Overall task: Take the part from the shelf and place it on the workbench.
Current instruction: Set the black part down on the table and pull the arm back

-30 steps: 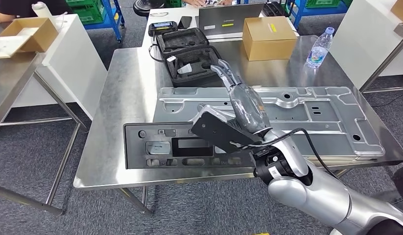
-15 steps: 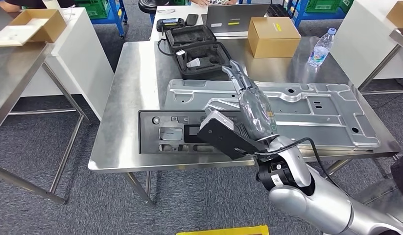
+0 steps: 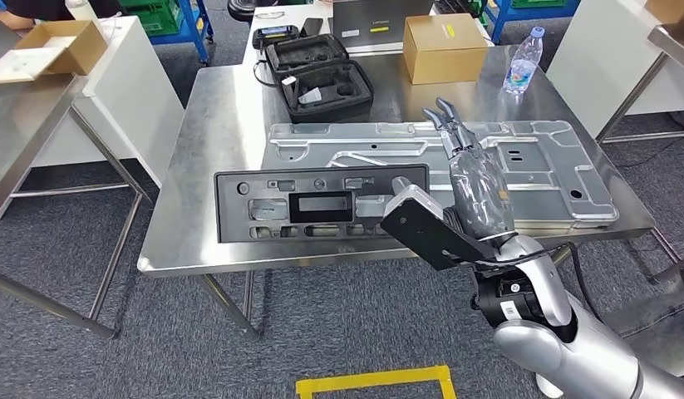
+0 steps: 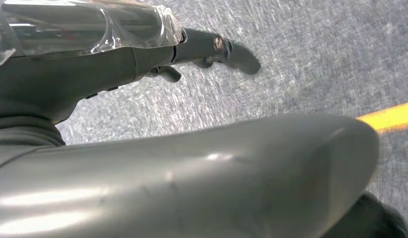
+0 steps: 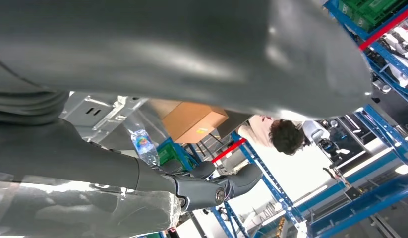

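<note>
The black part's corner lies behind the right hand (image 3: 475, 179), fingers (image 3: 450, 129) spread, empty.

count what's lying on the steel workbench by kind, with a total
metal panel: 1
black plastic panel: 1
open black foam case: 1
cardboard box: 1
water bottle: 1
total: 5

The right hand (image 3: 475, 179) hides part of the silver panel (image 3: 521, 170) and the black part's (image 3: 322, 204) corner.
</note>
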`<state>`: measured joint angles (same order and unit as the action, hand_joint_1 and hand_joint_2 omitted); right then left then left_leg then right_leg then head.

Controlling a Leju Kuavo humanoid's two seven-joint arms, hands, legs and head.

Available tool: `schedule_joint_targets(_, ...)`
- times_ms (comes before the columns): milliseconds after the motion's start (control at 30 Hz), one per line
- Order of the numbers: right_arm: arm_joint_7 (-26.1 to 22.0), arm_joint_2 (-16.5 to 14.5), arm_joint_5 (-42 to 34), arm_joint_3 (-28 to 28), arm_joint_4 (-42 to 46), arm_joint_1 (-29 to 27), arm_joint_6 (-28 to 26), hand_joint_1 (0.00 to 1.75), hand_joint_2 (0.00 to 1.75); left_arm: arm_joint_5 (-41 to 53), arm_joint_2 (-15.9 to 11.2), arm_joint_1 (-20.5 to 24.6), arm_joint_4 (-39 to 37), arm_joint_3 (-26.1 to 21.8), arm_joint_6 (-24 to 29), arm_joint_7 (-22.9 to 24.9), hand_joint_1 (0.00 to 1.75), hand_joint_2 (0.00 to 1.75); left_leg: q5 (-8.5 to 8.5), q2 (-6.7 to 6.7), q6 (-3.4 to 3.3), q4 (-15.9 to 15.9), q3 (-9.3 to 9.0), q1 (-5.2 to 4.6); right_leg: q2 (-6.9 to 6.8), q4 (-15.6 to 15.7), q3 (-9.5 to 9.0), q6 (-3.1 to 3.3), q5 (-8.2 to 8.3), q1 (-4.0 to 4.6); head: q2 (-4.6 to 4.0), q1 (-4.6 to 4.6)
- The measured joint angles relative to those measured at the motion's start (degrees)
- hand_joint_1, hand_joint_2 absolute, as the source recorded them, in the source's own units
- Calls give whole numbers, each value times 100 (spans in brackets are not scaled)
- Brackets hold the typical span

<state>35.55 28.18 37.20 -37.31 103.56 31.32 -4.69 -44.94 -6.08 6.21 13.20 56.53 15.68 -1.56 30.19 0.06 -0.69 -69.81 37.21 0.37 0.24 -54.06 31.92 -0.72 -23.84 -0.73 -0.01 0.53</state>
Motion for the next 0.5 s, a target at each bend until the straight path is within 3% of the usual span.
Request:
schedule_joint_targets(100,-7,45,-7,79,55,-14,-1,0,0,3,-77,26,0,23,48,-96,0,0,-337,-2,-135,1292,-839,-58,2,1,86,-34,100,26,1,-3)
schedule_joint_targets(167,-13,67,-5,123,88,-10,-10,0,0,-65,-151,42,-1,25,121,-201,0,0,-372,-2,-208,1694,-1052,-111,0,8,112,-93,163,17,1,-3)
schedule_joint_targets(233,-16,86,-3,157,121,-1,-19,0,0,-162,-202,40,-2,25,188,-316,0,0,-451,2,-257,1745,-1022,-115,-2,15,132,-165,210,-1,0,0)
schedule_joint_targets(267,-18,93,0,171,134,11,-18,0,0,-203,-220,41,-2,24,206,-362,0,0,-503,7,-291,1777,-1004,-103,-2,-44,172,-192,149,-1,-1,-4)
schedule_joint_targets(333,-26,102,8,183,144,44,9,0,0,-261,-236,47,-2,21,220,-408,0,0,-620,20,-358,1831,-937,-71,0,-497,365,-224,-236,1,-1,-21)
schedule_joint_targets(400,-35,92,25,160,135,60,42,0,0,-287,-239,47,-1,19,220,-380,0,0,-703,24,-388,1827,-826,-77,0,-1298,637,-251,-736,-1,-1,-35)
schedule_joint_targets(433,-37,85,36,143,127,60,49,0,0,-291,-238,44,-1,19,214,-340,0,0,-743,25,-385,1822,-771,-78,-1,-1607,712,-265,-858,-5,-1,-37)
schedule_joint_targets(467,-38,79,48,125,118,61,48,0,0,-291,-236,42,0,20,204,-287,0,0,-780,25,-379,1815,-717,-77,-1,-1717,688,-277,-854,-9,-1,-38)
schedule_joint_targets(500,-38,74,58,111,111,64,44,0,0,-298,-233,40,0,20,191,-234,0,0,-814,24,-369,1803,-667,-74,-1,-1597,550,-283,-746,-14,-1,-38)
